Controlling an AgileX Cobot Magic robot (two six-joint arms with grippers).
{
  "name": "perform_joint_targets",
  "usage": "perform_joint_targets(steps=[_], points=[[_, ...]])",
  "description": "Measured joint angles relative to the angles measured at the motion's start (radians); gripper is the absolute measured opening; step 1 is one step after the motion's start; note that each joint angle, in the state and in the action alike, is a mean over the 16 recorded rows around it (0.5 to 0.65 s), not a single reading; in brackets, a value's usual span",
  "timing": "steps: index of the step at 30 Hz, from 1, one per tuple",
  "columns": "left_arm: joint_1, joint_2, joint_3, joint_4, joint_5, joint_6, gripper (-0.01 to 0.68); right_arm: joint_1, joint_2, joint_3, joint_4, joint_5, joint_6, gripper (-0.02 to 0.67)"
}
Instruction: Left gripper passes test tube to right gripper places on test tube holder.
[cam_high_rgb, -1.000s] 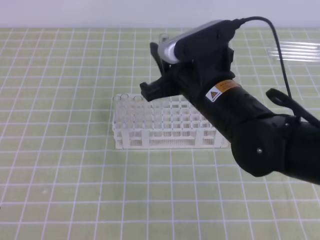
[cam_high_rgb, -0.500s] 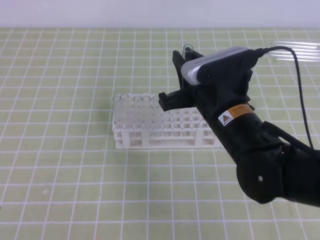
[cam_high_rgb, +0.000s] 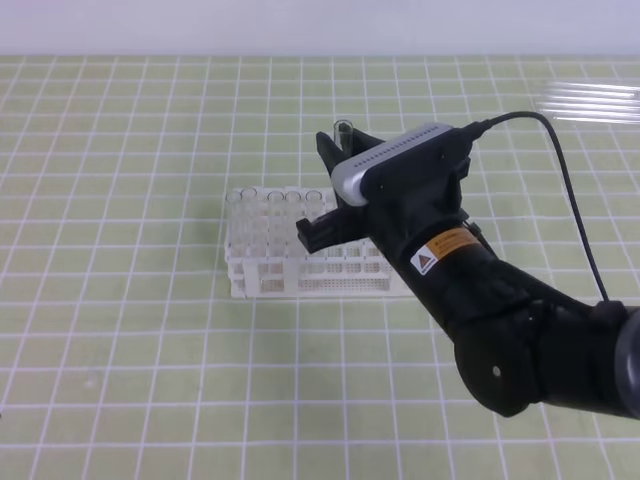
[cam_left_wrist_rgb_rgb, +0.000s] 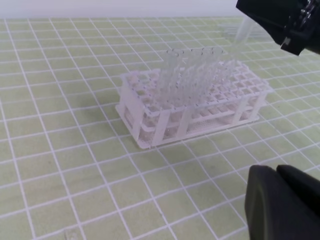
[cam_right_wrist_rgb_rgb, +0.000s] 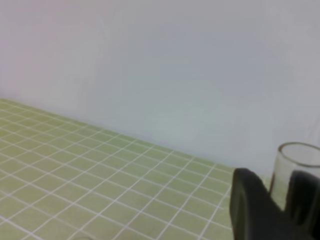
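The right gripper (cam_right_wrist_rgb_rgb: 277, 207) is seen closed on the test tube (cam_right_wrist_rgb_rgb: 281, 170): in the right wrist view the clear tube is clamped between 2 black fingers (cam_right_wrist_rgb_rgb: 250, 205) at the lower right of the frame, with its open rim standing above them.

In the exterior high view this gripper is placed just above centre, over the right-hand part of the test tube holder (cam_high_rgb: 265, 272). The tube's rim is seen poking up beside the upper finger, while the rest of the tube is hidden by the arm. The arm is fitted with a pale grey camera housing (cam_high_rgb: 390, 160), an orange label (cam_high_rgb: 442, 250) and a black cable (cam_high_rgb: 572, 195) that is looped toward the right edge.

In the left wrist view the held tube is shown at the upper right, tilted, with its lower end at the far right part of the white rack. Whether it has entered a hole cannot be told. A row of other clear tubes (cam_left_wrist_rgb_rgb: 195, 70) is held upright in the rack's left portion.

The left gripper (cam_left_wrist_rgb_rgb: 280, 205) is seen only at the lower right corner of its own view. Its dark fingers are pressed together with nothing between them, well apart from the rack.

The rack is set on a green gridded mat (cam_high_rgb: 120, 350).
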Motion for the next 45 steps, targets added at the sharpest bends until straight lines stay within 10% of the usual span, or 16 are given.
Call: perform_joint_targets(steps=[45], points=[[0.0, 0.0, 0.0, -0.001, -0.001, 0.0, 0.002, 0.0, 0.142, 0.0, -0.033, -0.088, 0.021, 0.099]])
